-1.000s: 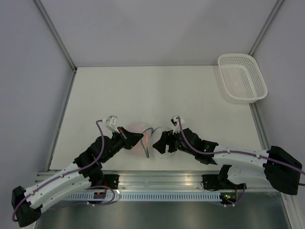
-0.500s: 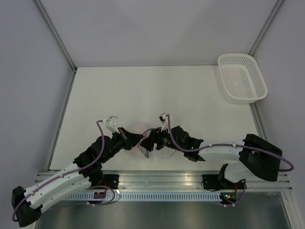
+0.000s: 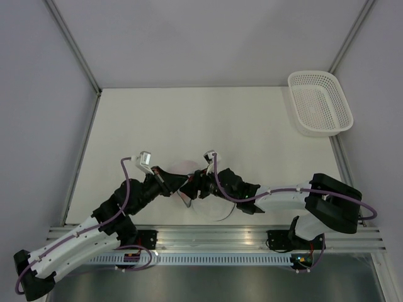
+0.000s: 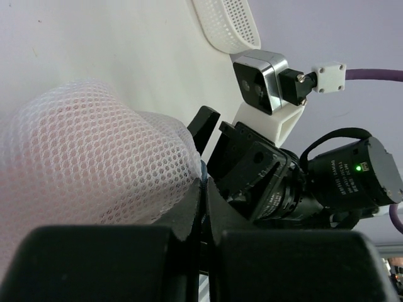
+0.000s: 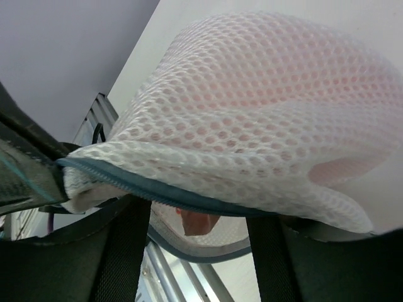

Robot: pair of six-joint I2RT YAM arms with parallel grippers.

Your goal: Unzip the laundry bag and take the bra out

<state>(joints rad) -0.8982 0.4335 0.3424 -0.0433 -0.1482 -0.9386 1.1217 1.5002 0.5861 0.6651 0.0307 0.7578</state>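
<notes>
The laundry bag [image 3: 200, 200], white mesh with a grey zipper rim [image 5: 189, 200], lies near the table's front edge between both arms, its mouth gaping. The salmon-pink bra [image 5: 199, 221] shows through the mesh and hangs a corner into the gap. My left gripper [image 4: 203, 189] is shut on the bag's zipper rim, holding the upper mesh [image 4: 94, 145] up. My right gripper [image 5: 198, 251] is open at the mouth, one finger [image 5: 126, 251] on each side of the hanging corner, not touching it. In the top view the left gripper [image 3: 184, 182] and right gripper [image 3: 196, 185] almost meet.
A white perforated basket [image 3: 296, 80] stands at the far right corner of the table, and its rim [image 4: 227, 25] shows in the left wrist view. A metal rail [image 3: 208, 236] runs along the near edge under the arms. Grey walls enclose the table.
My right arm has reached left into the bag's mouth, and its jaws have narrowed a little. The left arm has risen slightly, still holding the rim.
</notes>
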